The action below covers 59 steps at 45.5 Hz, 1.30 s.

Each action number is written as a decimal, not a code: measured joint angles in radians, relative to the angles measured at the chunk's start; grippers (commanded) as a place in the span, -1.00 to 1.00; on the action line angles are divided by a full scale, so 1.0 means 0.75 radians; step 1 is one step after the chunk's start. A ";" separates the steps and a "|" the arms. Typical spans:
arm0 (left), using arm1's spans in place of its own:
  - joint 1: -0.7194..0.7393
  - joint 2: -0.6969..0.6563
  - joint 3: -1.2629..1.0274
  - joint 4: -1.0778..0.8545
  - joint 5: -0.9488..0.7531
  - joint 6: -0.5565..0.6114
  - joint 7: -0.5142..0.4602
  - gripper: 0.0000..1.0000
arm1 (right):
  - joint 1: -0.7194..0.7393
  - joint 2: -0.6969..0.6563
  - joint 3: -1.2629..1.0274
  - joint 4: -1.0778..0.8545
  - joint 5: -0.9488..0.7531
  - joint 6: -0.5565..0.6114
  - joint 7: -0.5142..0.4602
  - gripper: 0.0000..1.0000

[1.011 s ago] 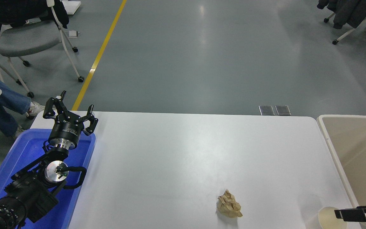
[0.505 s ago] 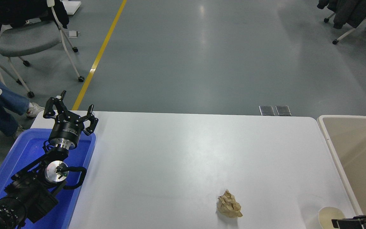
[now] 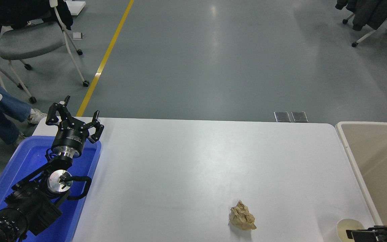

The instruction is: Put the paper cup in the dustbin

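The paper cup (image 3: pixel 347 226) is small and cream-white. It stands upright at the table's near right corner, partly cut off by the picture's bottom edge. My right gripper (image 3: pixel 364 233) comes in from the bottom right corner. Its black tip lies against the cup's near right side, and most of it is out of view. The beige dustbin (image 3: pixel 381 158) stands just past the table's right edge, beside the cup, and what shows of its inside is bare. My left gripper (image 3: pixel 72 116) is parked open above the blue tray.
A crumpled brown paper ball (image 3: pixel 242 215) lies on the white table (image 3: pixel 197 161) left of the cup. A bright blue tray (image 3: pixel 29 158) sits at the left edge under the left arm. A person's legs (image 3: pixel 2 107) and chairs are at the far left.
My right gripper has sunk lower in the picture and shifted slightly left beside the cup. The cup, the paper ball and the left arm have not moved.
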<state>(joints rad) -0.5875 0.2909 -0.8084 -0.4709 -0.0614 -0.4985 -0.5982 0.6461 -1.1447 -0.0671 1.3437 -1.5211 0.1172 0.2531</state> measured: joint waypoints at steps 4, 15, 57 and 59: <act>0.000 0.000 0.000 0.000 0.000 0.000 0.000 1.00 | -0.006 0.006 0.000 -0.003 0.001 -0.010 0.001 -0.35; 0.000 0.000 0.000 0.000 0.000 0.000 0.000 1.00 | -0.030 0.012 -0.002 -0.009 0.001 -0.071 0.002 -1.00; 0.000 0.000 0.000 0.000 0.000 0.000 0.000 1.00 | 0.105 -0.206 0.018 0.090 0.040 -0.013 0.028 -1.00; 0.000 0.000 0.000 0.000 0.000 0.000 0.000 1.00 | 0.140 -0.234 0.020 0.104 0.047 0.010 0.034 -1.00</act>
<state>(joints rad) -0.5875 0.2908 -0.8084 -0.4710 -0.0613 -0.4985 -0.5983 0.7515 -1.3203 -0.0521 1.4218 -1.4856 0.1247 0.2785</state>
